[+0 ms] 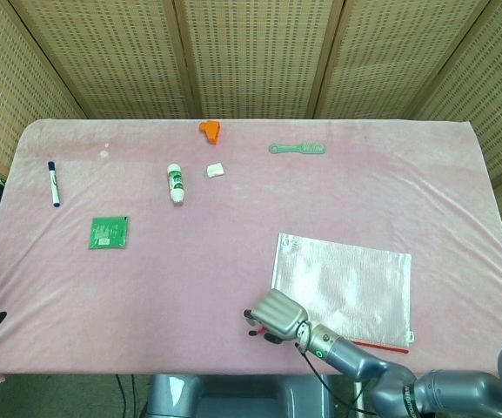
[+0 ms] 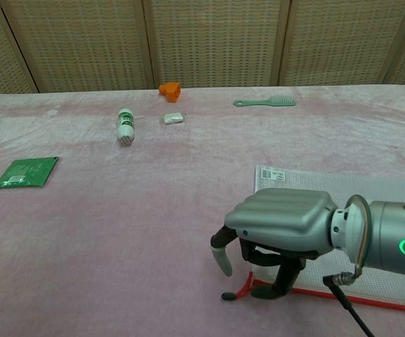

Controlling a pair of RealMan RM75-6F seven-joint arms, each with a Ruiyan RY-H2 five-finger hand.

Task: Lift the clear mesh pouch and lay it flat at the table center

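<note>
My right robot hand (image 2: 276, 228) is hovering palm-down over the near-left corner of the clear mesh pouch (image 1: 346, 283), fingers curled downward beside the red zipper edge (image 2: 342, 298); I cannot tell whether they are gripping anything. The pouch is lying flat at about 5 o'clock on the worktop (image 1: 407, 183), close to the near edge. Open pink cloth is extending toward 9 and 12 o'clock. A green packet (image 1: 109, 232), marker (image 1: 53, 183), tube (image 1: 176, 184) and comb (image 1: 297, 149) are lying well apart. Woven screens (image 1: 251, 52) are enclosing the far side.
</note>
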